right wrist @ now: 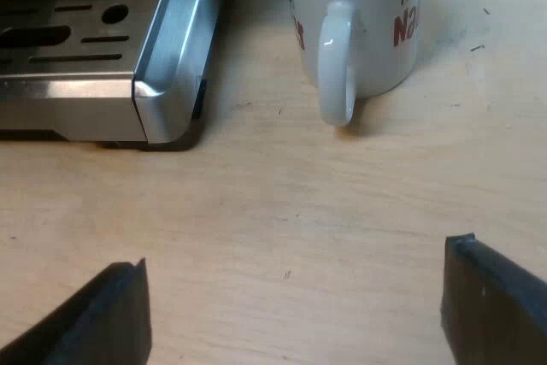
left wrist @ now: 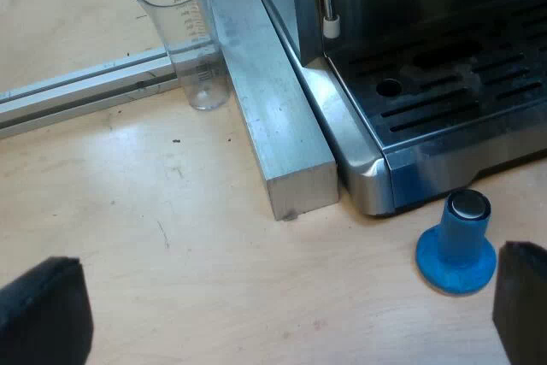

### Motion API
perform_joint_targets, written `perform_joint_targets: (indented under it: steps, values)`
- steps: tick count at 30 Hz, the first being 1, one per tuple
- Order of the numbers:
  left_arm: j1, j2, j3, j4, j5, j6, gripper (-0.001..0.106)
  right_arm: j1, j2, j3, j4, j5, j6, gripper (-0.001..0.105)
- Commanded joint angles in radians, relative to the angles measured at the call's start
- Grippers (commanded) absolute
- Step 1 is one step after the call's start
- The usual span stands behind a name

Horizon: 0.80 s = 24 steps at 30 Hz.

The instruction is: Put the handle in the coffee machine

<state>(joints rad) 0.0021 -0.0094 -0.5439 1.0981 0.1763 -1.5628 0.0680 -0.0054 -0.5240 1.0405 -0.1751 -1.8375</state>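
The espresso machine's drip tray (left wrist: 444, 100) with its slotted grate stands on the wooden table, and a steam wand tip (left wrist: 330, 26) hangs over it. A blue tamper (left wrist: 457, 244) with a metal top stands on the table just before the tray's corner. My left gripper (left wrist: 291, 318) hovers open above bare table near the tamper, holding nothing. In the right wrist view the tray's other corner (right wrist: 167, 83) shows beside a white mug (right wrist: 355, 19) with red lettering, its handle turned toward me. My right gripper (right wrist: 295, 314) is open over bare wood before the mug.
A clear measuring glass (left wrist: 190, 36) stands beside a long aluminium bar (left wrist: 273, 117) that lies along the machine's side. A metal rail (left wrist: 85, 87) runs across the table behind the glass. Bare wood lies under both grippers.
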Motion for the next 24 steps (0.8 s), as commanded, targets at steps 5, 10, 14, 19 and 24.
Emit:
perform_joint_targets:
  steps: [5,10,14,19,24]
  values:
    - [0.002,-0.053,-0.003,-0.007,-0.001,-0.011,0.097,-0.007,-0.045,-0.005,-0.005,-0.011,0.002,0.071]
    - [0.002,-0.053,-0.003,-0.007,-0.001,-0.011,0.097,-0.007,-0.045,-0.005,-0.005,-0.009,0.002,0.071]
    - [0.002,-0.053,-0.003,-0.007,-0.001,-0.011,0.097,-0.007,-0.045,-0.005,-0.005,-0.009,0.002,0.071]
    - [0.002,-0.053,-0.003,-0.007,-0.001,-0.011,0.097,-0.007,-0.045,-0.005,-0.005,-0.009,0.002,0.071]
    - [0.002,-0.095,-0.001,-0.010,-0.001,-0.011,0.097,-0.007,-0.045,-0.005,-0.005,-0.009,0.002,0.071]
